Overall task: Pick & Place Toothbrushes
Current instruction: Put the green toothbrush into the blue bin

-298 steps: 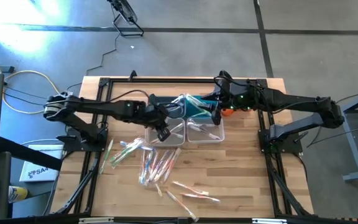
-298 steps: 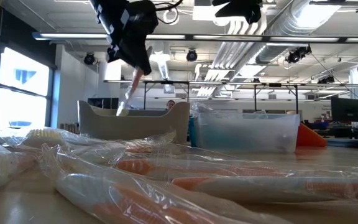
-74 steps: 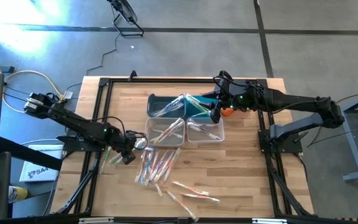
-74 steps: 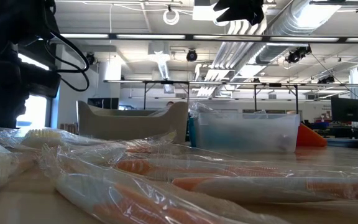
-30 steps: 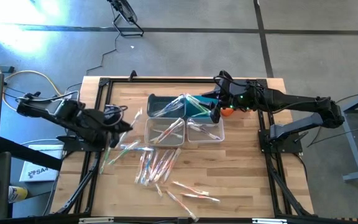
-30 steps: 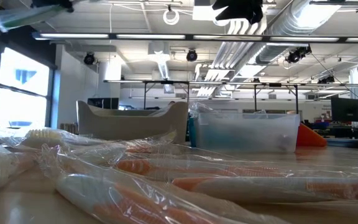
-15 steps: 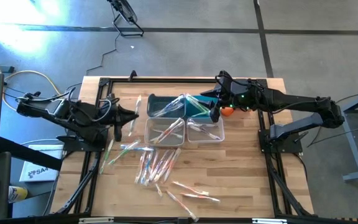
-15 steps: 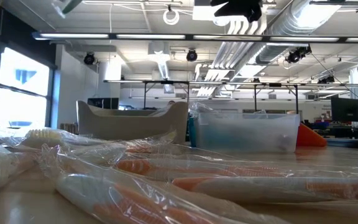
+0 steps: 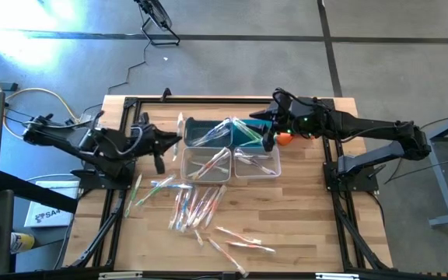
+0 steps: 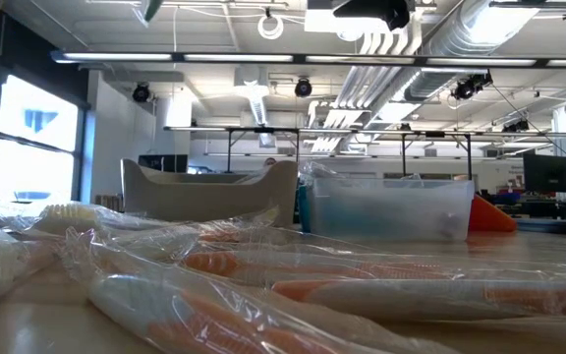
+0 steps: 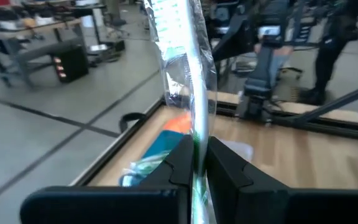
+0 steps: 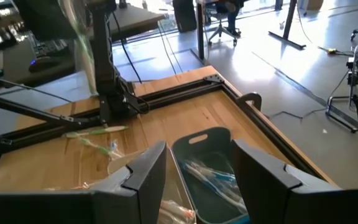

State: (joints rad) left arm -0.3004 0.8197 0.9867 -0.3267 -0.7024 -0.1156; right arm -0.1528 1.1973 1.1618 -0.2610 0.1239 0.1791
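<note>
I hold one green toothbrush (image 11: 188, 74) in its clear wrapper, pinched between my left fingers (image 11: 180, 163), standing upright and raised clear of the table. From above, this held brush (image 9: 179, 128) hangs just left of the bins. More toothbrushes lie inside the bins (image 9: 210, 134), crossed over one another. A loose spread of wrapped toothbrushes (image 9: 197, 206) lies flat on the wood nearer the front, green, pink and whitish, some overlapping, a few (image 9: 239, 243) strewn apart.
</note>
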